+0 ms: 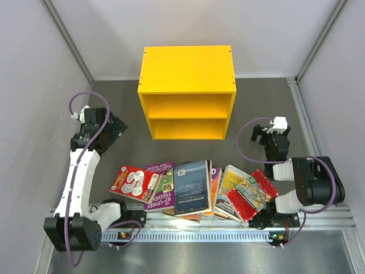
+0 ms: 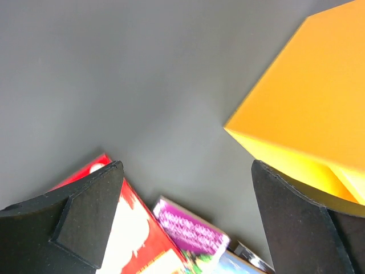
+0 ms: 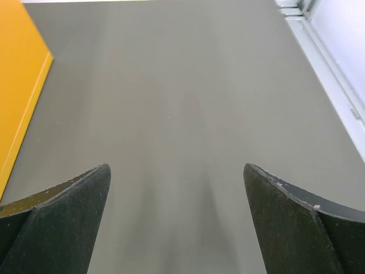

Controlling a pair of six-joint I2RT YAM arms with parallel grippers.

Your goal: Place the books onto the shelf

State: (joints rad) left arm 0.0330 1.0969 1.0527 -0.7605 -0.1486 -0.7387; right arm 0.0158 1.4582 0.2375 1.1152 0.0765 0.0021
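Several books lie fanned out flat near the table's front edge: a red one (image 1: 134,182), a purple one (image 1: 163,184), a dark blue one (image 1: 191,187), a yellow one (image 1: 230,180) and a red patterned one (image 1: 251,195). The yellow shelf (image 1: 186,94) stands behind them, both compartments bare. My left gripper (image 1: 117,131) hovers open left of the shelf, above the table. In the left wrist view it (image 2: 186,164) holds nothing, with the red book (image 2: 137,240), purple book (image 2: 191,228) and shelf corner (image 2: 308,103) beyond. My right gripper (image 1: 269,132) is open right of the shelf and holds nothing (image 3: 175,166).
Grey walls close in the dark table (image 1: 120,108) on the left, back and right. A metal rail (image 1: 228,231) with both arm bases runs along the front edge. The shelf's side (image 3: 17,85) shows at the left of the right wrist view, a white rail (image 3: 331,74) at the right.
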